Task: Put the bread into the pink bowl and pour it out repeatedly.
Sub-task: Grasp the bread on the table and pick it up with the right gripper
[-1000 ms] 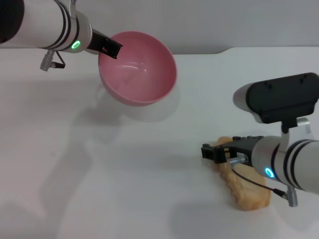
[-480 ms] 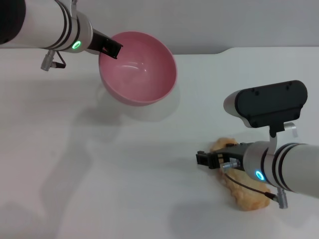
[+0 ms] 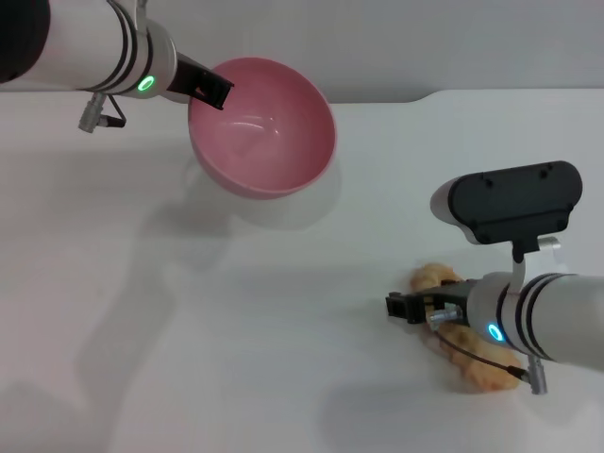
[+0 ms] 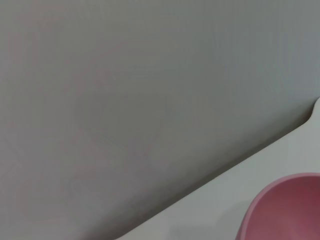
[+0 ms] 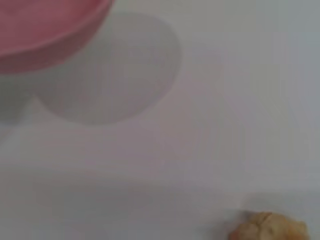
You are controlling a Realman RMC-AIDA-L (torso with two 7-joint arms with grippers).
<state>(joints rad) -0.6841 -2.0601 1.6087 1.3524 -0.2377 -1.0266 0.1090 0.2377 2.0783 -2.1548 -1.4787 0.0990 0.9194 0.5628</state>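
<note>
Over the bread [image 3: 469, 363], low right gripper [image 3: 408, 308], grip unclear; left gripper [image 3: 209, 90] holding tilted pink bowl [image 3: 274, 142] aloft.

A white table [image 3: 236, 359] meets a grey wall [image 4: 125, 90] behind
</note>
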